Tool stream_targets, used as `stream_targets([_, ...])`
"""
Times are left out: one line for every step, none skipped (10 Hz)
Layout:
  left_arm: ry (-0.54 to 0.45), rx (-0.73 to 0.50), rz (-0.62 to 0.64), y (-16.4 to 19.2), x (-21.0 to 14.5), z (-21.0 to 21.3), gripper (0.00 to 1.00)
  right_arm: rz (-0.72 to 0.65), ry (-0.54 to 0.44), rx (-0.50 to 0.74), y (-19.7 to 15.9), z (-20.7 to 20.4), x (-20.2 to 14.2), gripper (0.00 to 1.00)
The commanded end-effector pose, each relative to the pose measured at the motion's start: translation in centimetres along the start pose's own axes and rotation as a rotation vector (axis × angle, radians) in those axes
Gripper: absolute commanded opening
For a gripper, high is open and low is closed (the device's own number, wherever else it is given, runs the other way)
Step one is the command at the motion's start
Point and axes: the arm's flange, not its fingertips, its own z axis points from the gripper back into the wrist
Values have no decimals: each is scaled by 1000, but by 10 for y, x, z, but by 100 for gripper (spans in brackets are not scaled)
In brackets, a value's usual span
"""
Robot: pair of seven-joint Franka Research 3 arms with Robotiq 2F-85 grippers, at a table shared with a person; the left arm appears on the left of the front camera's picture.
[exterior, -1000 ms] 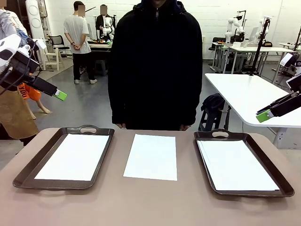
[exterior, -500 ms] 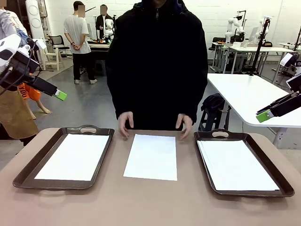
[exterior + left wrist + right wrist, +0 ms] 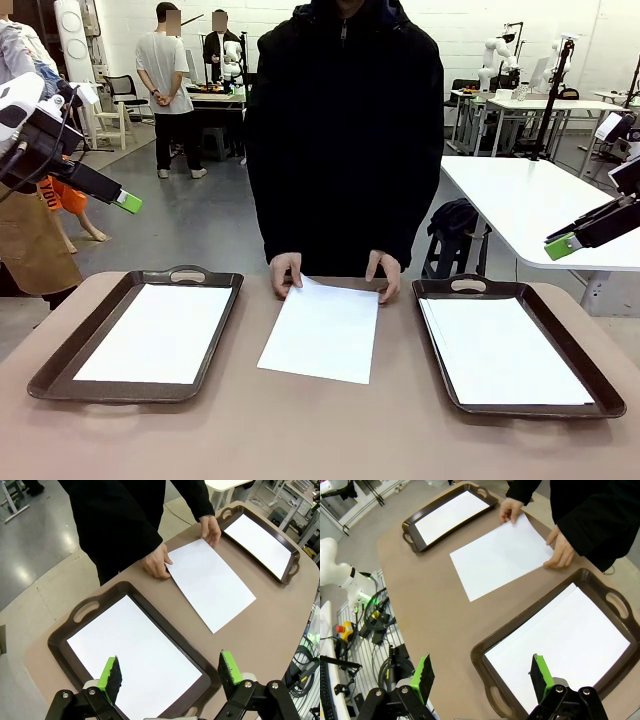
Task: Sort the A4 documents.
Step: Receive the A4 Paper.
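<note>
A thin white A4 paper sheet (image 3: pixel 321 331) lies on the bare brown tabletop (image 3: pixel 320 430) between two dark brown handled plastic trays, turned slightly askew. The person in a black jacket (image 3: pixel 345 130) stands at the far side and grips the sheet's far corners with both hands, starting to lift the far edge: one hand (image 3: pixel 285 273) at the far-left corner, the other hand (image 3: pixel 384 274) at the far-right corner.

The left tray (image 3: pixel 60 360) holds a white sheet (image 3: pixel 155 332) lying flat inside its rim. The right tray (image 3: pixel 585 370) holds a stack of white sheets (image 3: pixel 500 350), its edges slightly fanned toward the tray's left wall.

The left gripper (image 3: pixel 127 203) hangs in the air well above and to the left of the left tray, grasping nothing; from its wrist camera, the left gripper's green-padded fingers (image 3: pixel 111 674) stand spread wide apart over that tray's sheet. The right gripper (image 3: pixel 560 246) hangs high at the right, above the right tray's far side, likewise released and empty; its green pads (image 3: pixel 540 672) are parted wide over the right tray's stack.
</note>
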Motion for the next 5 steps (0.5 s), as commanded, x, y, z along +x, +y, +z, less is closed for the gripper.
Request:
stream_targets([-5,-9,-12,0,-1,1,100,2,-3,5,0,-1,0,100])
stream_targets([-5,-9,-12,0,-1,1,100,2,-3,5,0,-1,0,100])
stream_targets([-5,-9,-12,0,-1,1,100,2,-3,5,0,-1,0,100])
stream_targets([-5,-9,-12,0,-1,1,100,2,-3,5,0,-1,0,100])
stream_targets([-5,-9,-12,0,-1,1,100,2,-3,5,0,-1,0,100])
